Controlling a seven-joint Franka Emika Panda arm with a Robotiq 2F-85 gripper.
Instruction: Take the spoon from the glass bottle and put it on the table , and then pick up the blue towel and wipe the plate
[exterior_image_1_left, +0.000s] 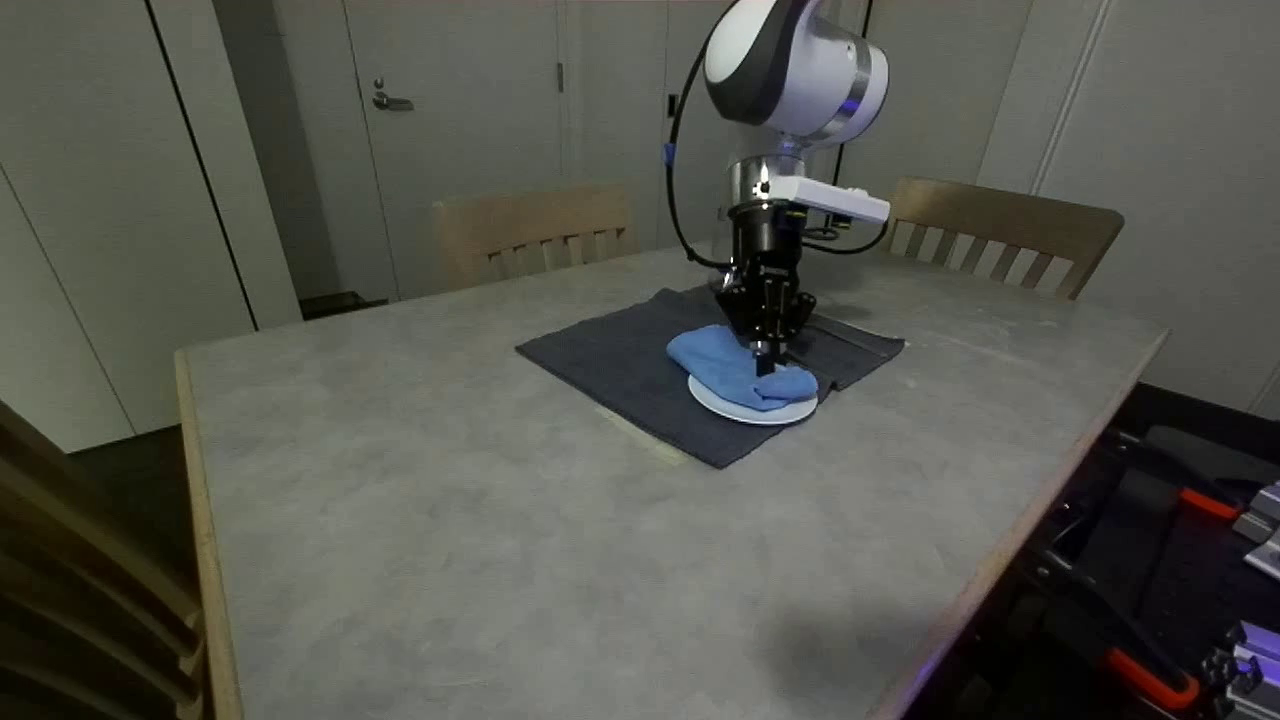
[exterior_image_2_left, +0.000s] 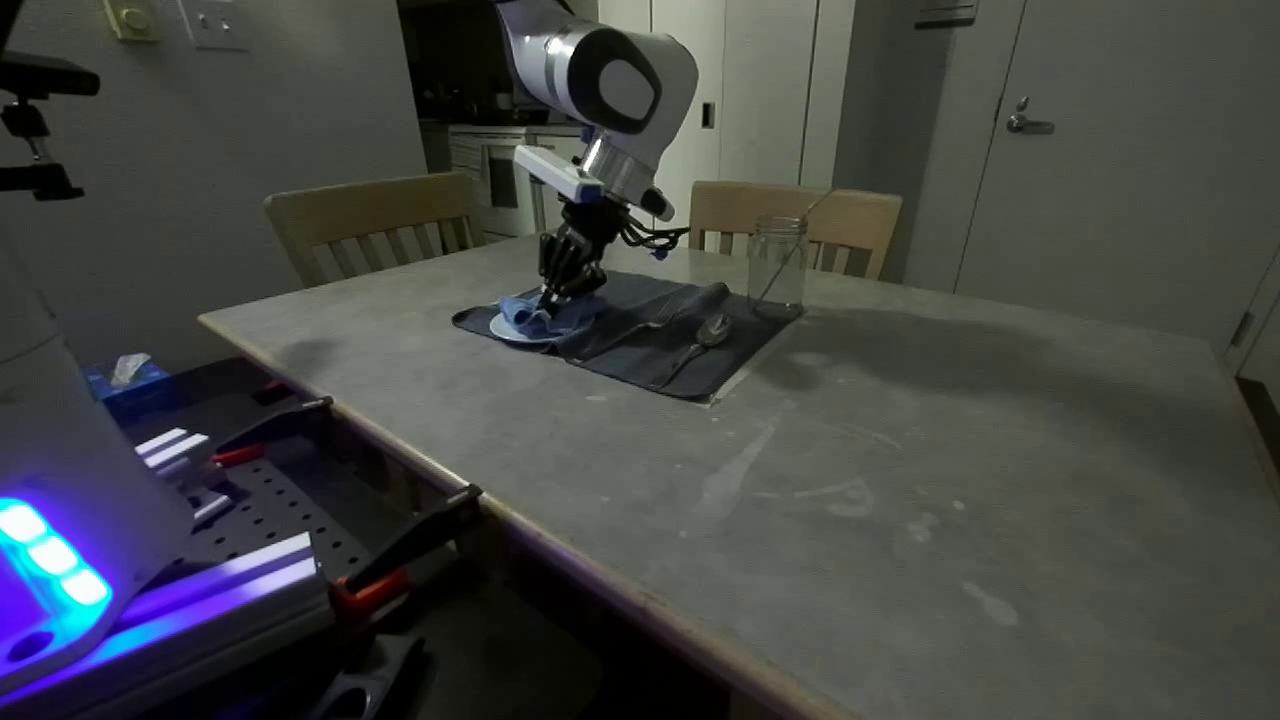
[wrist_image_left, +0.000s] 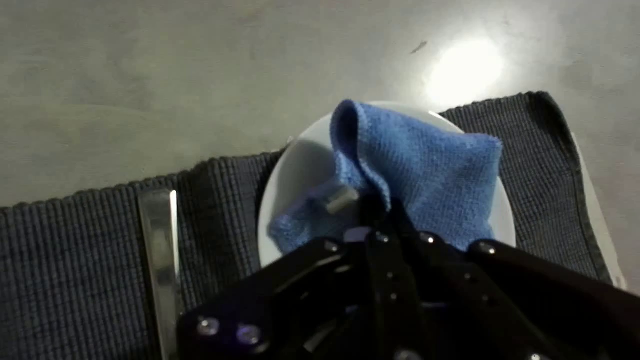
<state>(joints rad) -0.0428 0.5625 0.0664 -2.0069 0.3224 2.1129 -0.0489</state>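
Observation:
The blue towel (wrist_image_left: 430, 170) lies folded and bunched over the plate (wrist_image_left: 302, 160), leaving part of the white rim bare. My gripper (wrist_image_left: 377, 210) points down onto it, with a towel fold pinched between its shut fingertips. Both exterior views show the gripper (exterior_image_1_left: 766, 362) low over the towel (exterior_image_1_left: 712, 358) and plate (exterior_image_1_left: 718, 402). A spoon (exterior_image_2_left: 713, 331) rests on the dark mat in an exterior view. Behind it stands the upright glass bottle (exterior_image_2_left: 777, 268), with a thin rod-like thing leaning in it; I cannot tell whether that is a spoon.
The dark grey mat (exterior_image_1_left: 620, 350) lies under the plate on the table (exterior_image_2_left: 900, 480). A fork (exterior_image_2_left: 655, 317) rests on the mat beside the spoon. Close to the plate lies a flat metal handle (wrist_image_left: 162, 260). Wooden chairs (exterior_image_2_left: 795, 200) stand around the table.

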